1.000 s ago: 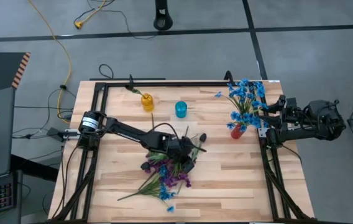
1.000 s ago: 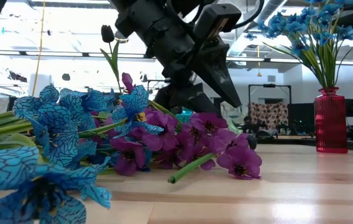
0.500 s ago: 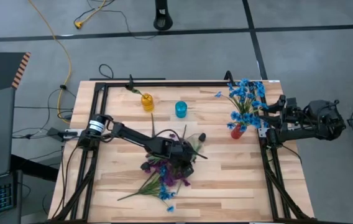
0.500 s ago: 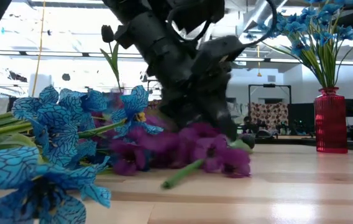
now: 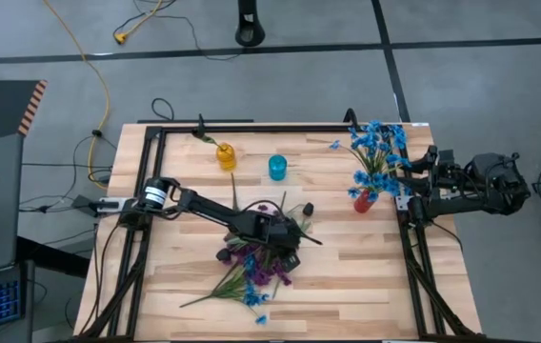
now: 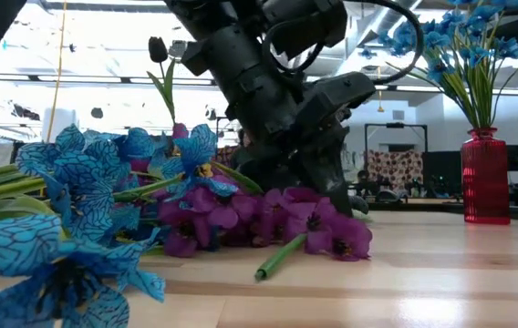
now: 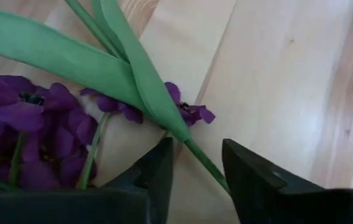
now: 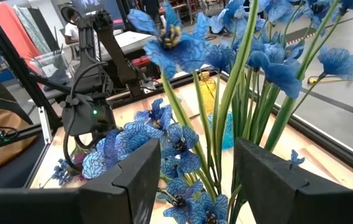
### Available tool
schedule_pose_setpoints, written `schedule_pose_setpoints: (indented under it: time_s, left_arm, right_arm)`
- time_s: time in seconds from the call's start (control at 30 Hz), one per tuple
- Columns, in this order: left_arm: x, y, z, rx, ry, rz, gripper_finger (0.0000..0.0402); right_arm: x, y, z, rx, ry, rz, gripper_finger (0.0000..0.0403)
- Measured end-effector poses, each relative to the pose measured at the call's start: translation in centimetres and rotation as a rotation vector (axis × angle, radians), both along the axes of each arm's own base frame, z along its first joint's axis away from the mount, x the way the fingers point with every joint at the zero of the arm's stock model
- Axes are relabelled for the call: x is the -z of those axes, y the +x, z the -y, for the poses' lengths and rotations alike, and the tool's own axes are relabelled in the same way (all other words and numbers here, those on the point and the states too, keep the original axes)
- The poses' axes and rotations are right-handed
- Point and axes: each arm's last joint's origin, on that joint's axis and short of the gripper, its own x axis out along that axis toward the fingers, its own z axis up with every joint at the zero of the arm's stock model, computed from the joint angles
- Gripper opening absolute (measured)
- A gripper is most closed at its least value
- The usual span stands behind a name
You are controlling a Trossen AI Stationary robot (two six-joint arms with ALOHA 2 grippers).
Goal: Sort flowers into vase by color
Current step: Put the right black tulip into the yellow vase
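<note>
My left gripper (image 5: 290, 250) is low over a loose pile of purple flowers (image 5: 256, 262) and blue flowers (image 5: 251, 293) lying on the table's near middle. It is open, and in the left wrist view its fingers (image 7: 195, 171) stand on either side of a thin green stem (image 7: 202, 160), next to purple blossoms (image 7: 33, 124). A dark blossom (image 5: 309, 209) lies just beyond the pile. My right gripper (image 8: 198, 180) waits open at the table's right edge, beside the red vase (image 5: 363, 201), which holds upright blue flowers (image 5: 377, 148). My left gripper comes down slanting onto the pile, and the green stem (image 7: 214, 174) runs between its open fingers, close to one finger (image 7: 238, 174). I cannot tell whether either finger touches the stem. The stem lies on the table.
A yellow vase (image 5: 225, 155) and a small blue vase (image 5: 277, 168) stand toward the far edge. A black frame (image 5: 251, 127) borders the table on the far, left and right sides. Bare wood (image 5: 356, 276) lies between the pile and the right rail.
My left gripper has sunk toward the table over the pile. The purple sprig in front of it was jostled and its cut stem end slid a little along the table.
</note>
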Motion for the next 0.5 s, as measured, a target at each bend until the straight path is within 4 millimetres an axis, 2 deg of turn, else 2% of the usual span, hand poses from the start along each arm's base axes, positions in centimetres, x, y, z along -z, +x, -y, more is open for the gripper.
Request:
schedule_pose_setpoints:
  time_s: [0.37, 0.5]
  left_arm:
    - [-0.68, 0.46, -0.19, -0.032, -0.041, -0.01, 0.001]
    - [-0.84, 0.44, -0.14, -0.041, -0.081, -0.012, 0.0005]
  right_arm:
    - [0.0, 0.0, 0.0, 0.0, 0.001, 0.0, 0.0233]
    - [0.0, 0.0, 0.0, 0.0, 0.001, 0.0, 0.0233]
